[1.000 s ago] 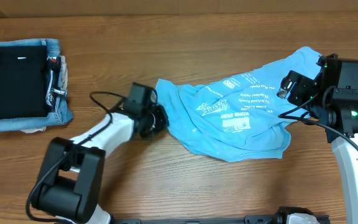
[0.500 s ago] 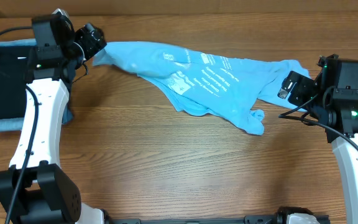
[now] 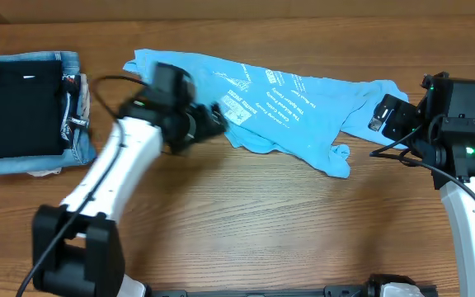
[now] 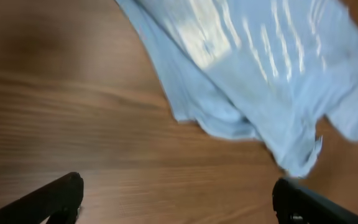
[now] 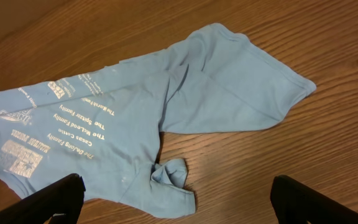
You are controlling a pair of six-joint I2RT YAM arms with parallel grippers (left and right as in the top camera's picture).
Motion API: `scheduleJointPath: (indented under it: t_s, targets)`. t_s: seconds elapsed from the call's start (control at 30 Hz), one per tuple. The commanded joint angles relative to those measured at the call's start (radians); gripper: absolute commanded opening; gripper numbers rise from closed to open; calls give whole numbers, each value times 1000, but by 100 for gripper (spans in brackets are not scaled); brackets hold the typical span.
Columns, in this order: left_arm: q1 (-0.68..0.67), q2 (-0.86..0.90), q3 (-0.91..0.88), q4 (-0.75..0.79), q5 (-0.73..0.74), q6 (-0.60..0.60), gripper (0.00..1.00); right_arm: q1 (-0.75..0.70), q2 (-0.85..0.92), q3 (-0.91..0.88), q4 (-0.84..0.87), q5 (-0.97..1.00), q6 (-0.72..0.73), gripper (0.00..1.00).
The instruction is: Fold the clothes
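The clothes, a light sky-blue T-shirt with white print, lie stretched out and crumpled across the far middle of the table. My left gripper hovers at the shirt's near-left edge. In the left wrist view that gripper is open and empty over bare wood, with the shirt ahead of it. My right gripper stands open at the shirt's right end. In the right wrist view it holds nothing, and a bunched corner of the shirt lies on the wood below it.
A stack of folded garments sits at the far left: a black one on top of a denim-blue one. The wooden table shows bare wood in front of the shirt.
My left gripper carried the shirt's edge to the far left, let it go and opened. It has since swung back right to the shirt's near edge. The right arm has not moved.
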Motion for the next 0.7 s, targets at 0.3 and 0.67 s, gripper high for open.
scheduleJointPath:
  t_s: [0.3,0.67]
  targets:
    - [-264,197,-135,345,14,-448,86,-3,-11,26,-8,13,-6,100]
    - [-277,346,-135,540,-63,-500,55,-3,-11,26,-11,13,-6,100]
